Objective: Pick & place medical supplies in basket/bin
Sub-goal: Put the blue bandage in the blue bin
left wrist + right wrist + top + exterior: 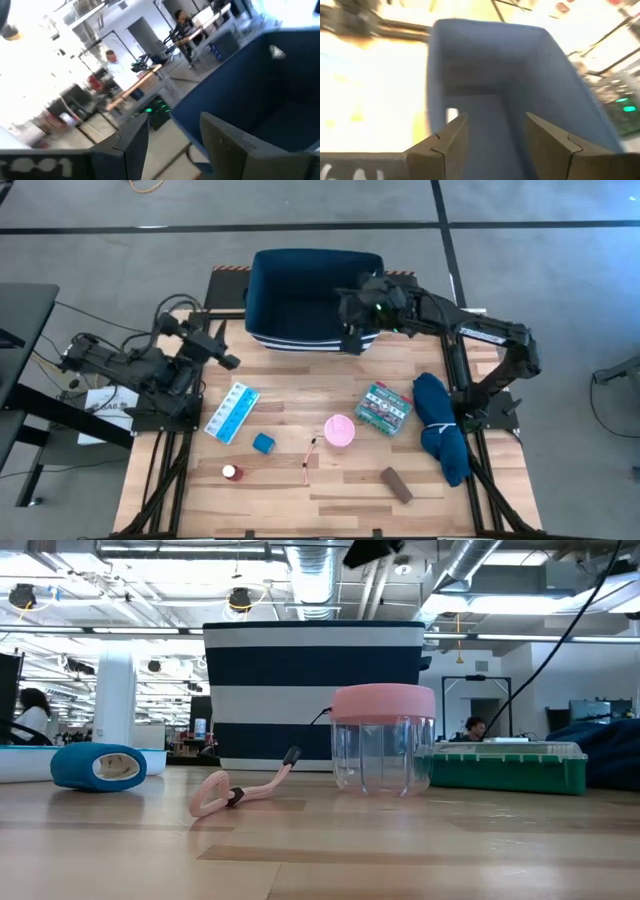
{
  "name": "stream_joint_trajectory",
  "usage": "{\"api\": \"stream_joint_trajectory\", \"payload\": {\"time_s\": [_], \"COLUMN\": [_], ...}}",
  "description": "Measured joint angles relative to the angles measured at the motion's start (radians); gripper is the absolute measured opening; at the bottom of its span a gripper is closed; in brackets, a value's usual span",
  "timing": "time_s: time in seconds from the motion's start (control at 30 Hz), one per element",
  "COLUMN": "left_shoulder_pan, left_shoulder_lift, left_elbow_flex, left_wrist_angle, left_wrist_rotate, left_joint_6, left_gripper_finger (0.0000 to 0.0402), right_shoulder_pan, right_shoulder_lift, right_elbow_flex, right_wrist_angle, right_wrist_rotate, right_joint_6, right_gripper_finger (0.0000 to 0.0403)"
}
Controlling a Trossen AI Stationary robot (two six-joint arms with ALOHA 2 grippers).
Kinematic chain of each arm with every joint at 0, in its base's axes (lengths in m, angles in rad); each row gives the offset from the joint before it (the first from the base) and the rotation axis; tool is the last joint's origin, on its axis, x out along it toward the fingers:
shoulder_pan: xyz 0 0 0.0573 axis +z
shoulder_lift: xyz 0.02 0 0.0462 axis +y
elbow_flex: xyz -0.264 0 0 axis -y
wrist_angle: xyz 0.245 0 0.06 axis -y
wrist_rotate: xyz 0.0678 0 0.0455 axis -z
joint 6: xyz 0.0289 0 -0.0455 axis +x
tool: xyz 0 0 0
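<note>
My right gripper (497, 145) hangs over the navy bin (520, 75), fingers (445, 142) spread apart with nothing between them. The bin's blue interior fills the view beyond them.

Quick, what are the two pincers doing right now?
Left pincer: open, empty, at the table's left edge.
Right pincer: open, empty, over the bin.

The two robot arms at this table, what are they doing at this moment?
They are sorting medical supplies into the navy bin. The right gripper hangs over the bin's near right corner, fingers open and empty. The left gripper waits at the table's left edge, also open. The pill organiser, blue wrap roll, red-white bottle, pink-lidded jar, green box and brown bar lie on the table.
</note>
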Motion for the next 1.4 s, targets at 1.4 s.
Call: {"api": "stream_joint_trajectory", "payload": {"time_s": [1.4], "left_shoulder_pan": [-0.124], "left_shoulder_lift": [0.049], "left_elbow_flex": [0.042], "left_wrist_angle": [-1.274], "left_wrist_rotate": [0.870], "left_joint_6": [-1.390], "left_gripper_finger": [0.0169], "right_shoulder_pan": [0.316], "right_shoulder_lift": [0.155], "right_elbow_flex": [-0.002], "right_wrist_angle": [-0.236], "right_wrist_rotate": [-0.009], "right_joint_6": [0.514], "right_gripper_finger": [0.0141]}}
